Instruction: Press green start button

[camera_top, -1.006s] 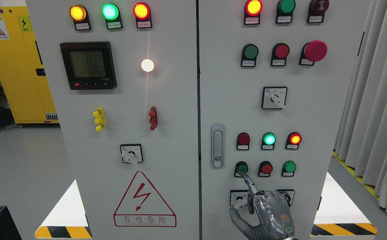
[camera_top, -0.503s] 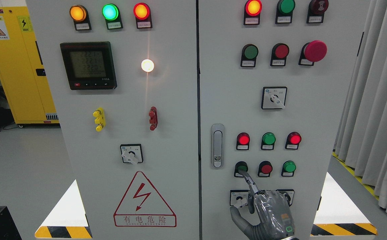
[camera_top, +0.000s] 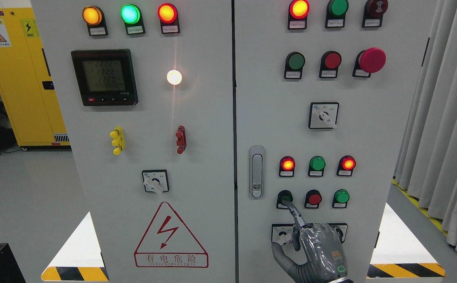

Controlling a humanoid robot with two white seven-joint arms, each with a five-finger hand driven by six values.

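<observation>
The green push button (camera_top: 285,196) is the left one in the lower row on the right cabinet door (camera_top: 275,118). My right hand (camera_top: 297,232) comes up from the bottom edge. Its index finger (camera_top: 293,214) is stretched out with the tip on the button's lower part, partly hiding it. The other fingers are curled and hold nothing. Above the button, the left red lamp (camera_top: 287,164) is lit, the green lamp (camera_top: 317,163) is unlit and the right red lamp (camera_top: 347,163) is lit. The left hand is out of view.
A red button (camera_top: 314,198) and another green button (camera_top: 341,196) sit right of the pressed one. A selector switch (camera_top: 282,234) lies partly behind my hand. A door handle (camera_top: 256,171) is to the left. Grey curtains (camera_top: 441,118) hang on the right.
The green lamp above the button went from lit to unlit and the left red lamp came on. My index fingertip stayed on the green button; the hand barely shifted.
</observation>
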